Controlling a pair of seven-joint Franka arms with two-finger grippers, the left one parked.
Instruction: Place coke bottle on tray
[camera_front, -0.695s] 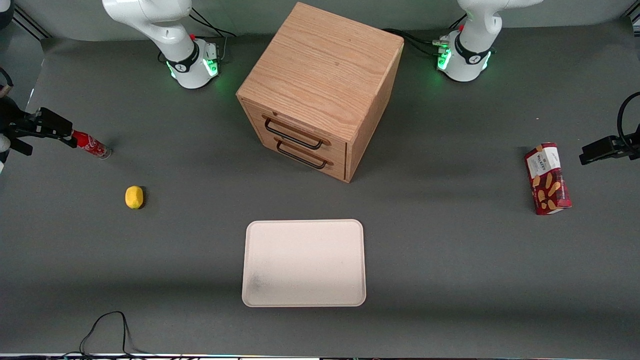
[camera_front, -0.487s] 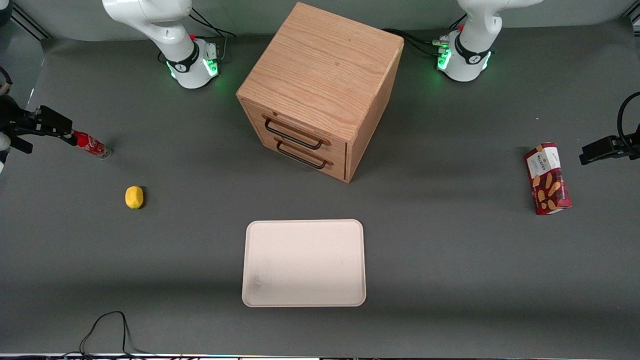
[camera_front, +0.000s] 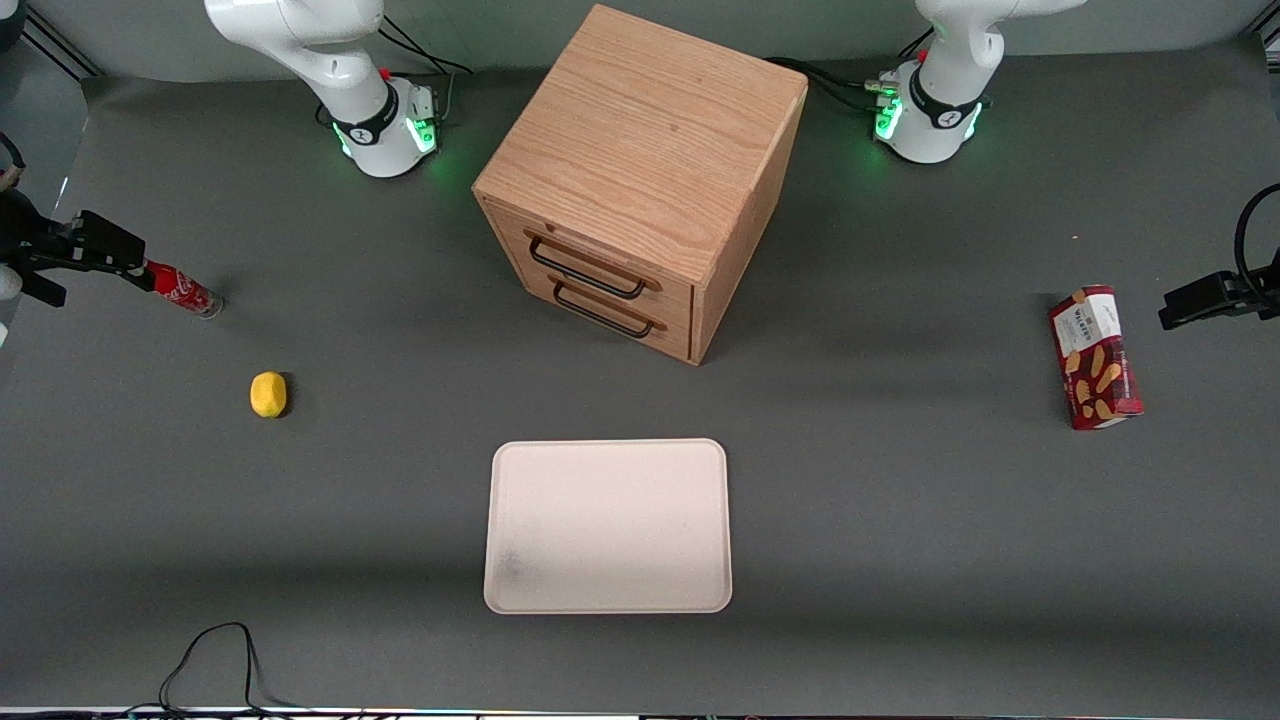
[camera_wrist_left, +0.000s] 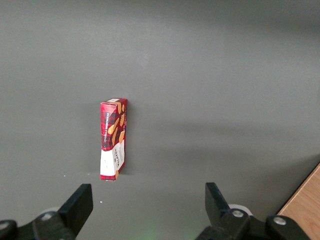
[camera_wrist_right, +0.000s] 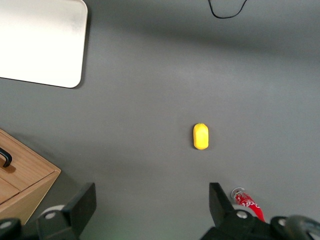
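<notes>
The coke bottle (camera_front: 181, 291) lies on its side on the grey table at the working arm's end, red with white script. In the right wrist view the coke bottle (camera_wrist_right: 247, 203) shows just outside one finger (camera_wrist_right: 220, 206), not between the two. My gripper (camera_front: 85, 265) hovers above the bottle's cap end, open, and nothing sits in the gap of the gripper (camera_wrist_right: 152, 200). The cream-white tray (camera_front: 608, 525) lies flat near the table's front edge, nearer to the front camera than the cabinet. Only a corner of the tray (camera_wrist_right: 40, 40) shows in the right wrist view.
A yellow lemon (camera_front: 268, 394) lies between bottle and tray; the right wrist view also has the lemon (camera_wrist_right: 200, 136). A wooden two-drawer cabinet (camera_front: 640, 180) stands mid-table. A red snack box (camera_front: 1095, 357) lies toward the parked arm's end. A black cable (camera_front: 215, 660) loops at the front edge.
My gripper has not moved. The bottle, lemon and tray have not moved.
</notes>
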